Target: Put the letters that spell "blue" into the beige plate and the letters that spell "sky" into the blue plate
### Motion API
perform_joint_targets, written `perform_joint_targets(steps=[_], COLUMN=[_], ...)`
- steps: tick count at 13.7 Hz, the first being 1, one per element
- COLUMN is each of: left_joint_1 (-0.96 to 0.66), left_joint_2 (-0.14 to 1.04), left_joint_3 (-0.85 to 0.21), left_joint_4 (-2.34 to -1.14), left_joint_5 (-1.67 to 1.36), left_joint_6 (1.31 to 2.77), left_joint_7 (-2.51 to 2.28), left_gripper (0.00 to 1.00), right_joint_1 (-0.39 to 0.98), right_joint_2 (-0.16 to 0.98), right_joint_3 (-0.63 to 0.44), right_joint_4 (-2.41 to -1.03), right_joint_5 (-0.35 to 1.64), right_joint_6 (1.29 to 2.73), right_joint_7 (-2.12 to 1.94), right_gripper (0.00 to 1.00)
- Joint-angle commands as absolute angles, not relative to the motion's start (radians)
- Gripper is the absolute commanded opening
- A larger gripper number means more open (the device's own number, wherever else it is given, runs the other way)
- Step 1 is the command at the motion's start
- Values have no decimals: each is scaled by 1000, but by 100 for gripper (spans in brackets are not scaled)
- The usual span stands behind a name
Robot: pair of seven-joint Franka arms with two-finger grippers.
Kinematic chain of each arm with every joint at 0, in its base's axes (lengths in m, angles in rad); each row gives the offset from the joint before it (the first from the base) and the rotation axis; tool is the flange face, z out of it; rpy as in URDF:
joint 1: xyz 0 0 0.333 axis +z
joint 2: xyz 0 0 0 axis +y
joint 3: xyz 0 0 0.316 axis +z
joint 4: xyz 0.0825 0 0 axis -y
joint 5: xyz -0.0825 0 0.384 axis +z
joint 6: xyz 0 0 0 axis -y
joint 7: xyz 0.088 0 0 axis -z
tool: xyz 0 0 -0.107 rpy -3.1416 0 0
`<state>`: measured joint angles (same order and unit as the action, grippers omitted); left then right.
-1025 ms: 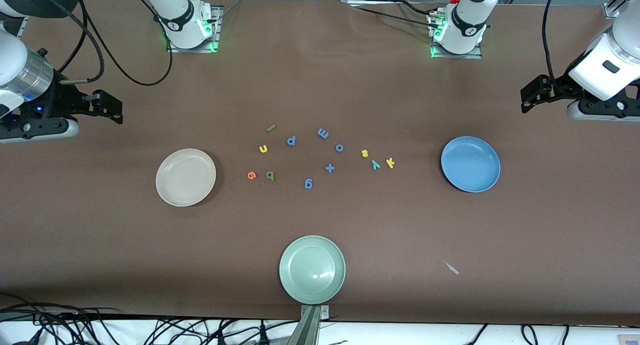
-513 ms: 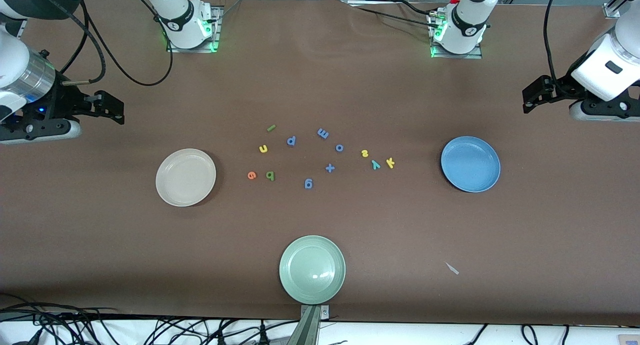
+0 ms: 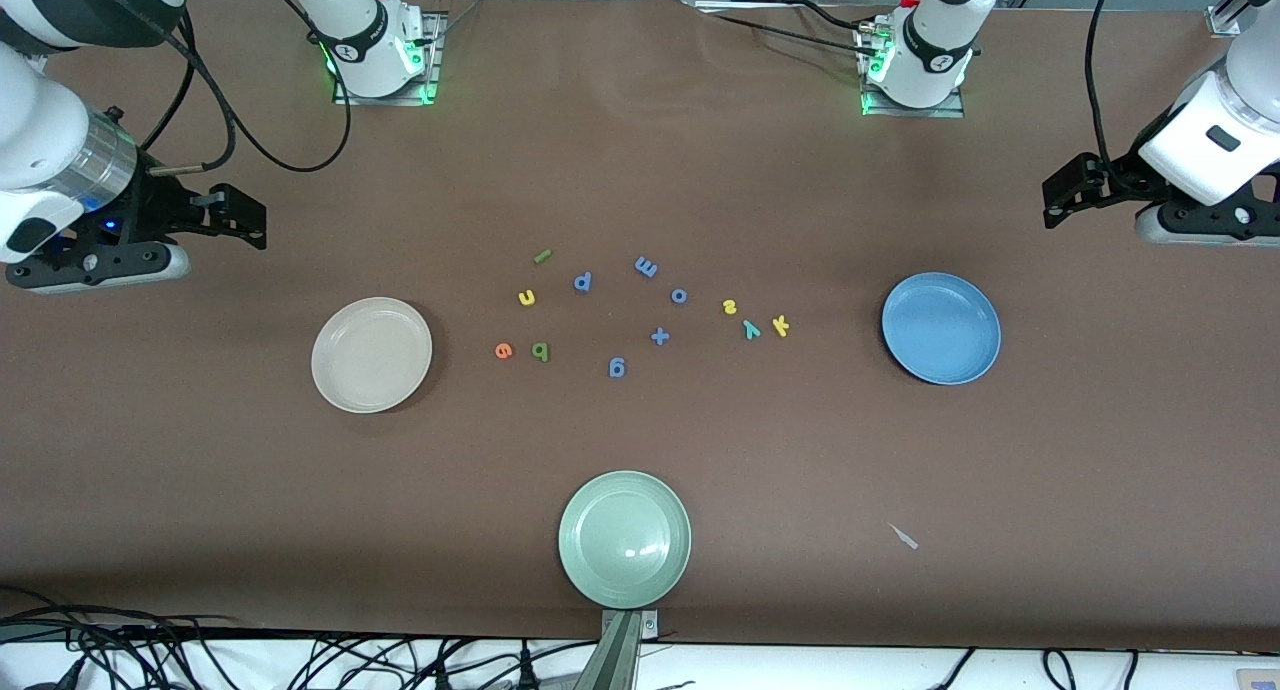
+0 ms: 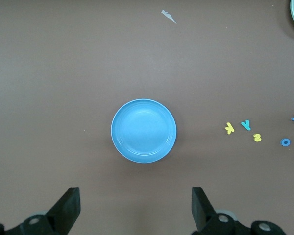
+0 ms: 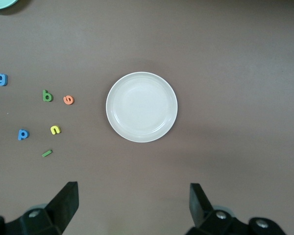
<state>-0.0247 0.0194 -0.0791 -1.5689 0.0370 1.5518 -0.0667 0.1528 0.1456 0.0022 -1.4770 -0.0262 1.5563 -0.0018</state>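
- The beige plate [image 3: 371, 354] sits on the brown table [image 3: 200, 470] toward the right arm's end, with nothing in it.
- The blue plate [image 3: 941, 328] sits toward the left arm's end, also with nothing in it.
- All the letters are loose on the table between those two plates.
- The "blue" set is close to the beige plate: orange e [image 3: 503, 350] touching nothing, dark green b [image 3: 540, 351] just beside it, yellow u [image 3: 526, 297] and the olive l [image 3: 542, 256] a bit farther from the front camera.
- The "sky" set is nearer the blue plate: yellow s [image 3: 729, 307], teal y [image 3: 751, 329] and yellow k [image 3: 781, 325], bunched together.
- The blue letters [image 3: 646, 266] and a plus sign [image 3: 659, 336] fill the middle.
- A pale green plate [image 3: 624, 539] is nearest the front camera, and there's a small pale scrap [image 3: 904, 537], possibly tape.
- The right gripper [image 5: 132, 205] hangs over the table by the beige plate, fingers spread wide, holding nothing.
- The left gripper [image 4: 134, 208] hangs over the table by the blue plate, fingers wide apart too, nothing in them.
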Motion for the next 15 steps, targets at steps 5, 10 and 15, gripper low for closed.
perform_joint_targets(steps=[5, 10, 15], left_joint_1=[-18, -17, -23], left_joint_2=[17, 17, 17], left_joint_3=[-80, -80, -80], left_joint_4=[-1566, -1568, -1566], left_joint_5=[25, 25, 25], left_joint_6=[1557, 1555, 1557], left_joint_7=[-57, -57, -58], left_gripper=[100, 100, 100], right_joint_1=[169, 193, 193], right_joint_2=[138, 143, 132], right_joint_3=[3, 2, -2], right_joint_4=[-1480, -1482, -1480], right_joint_5=[-32, -35, -26], right_joint_6=[1545, 1555, 1545], right_joint_7=[-2, 11, -5], right_gripper=[100, 100, 100])
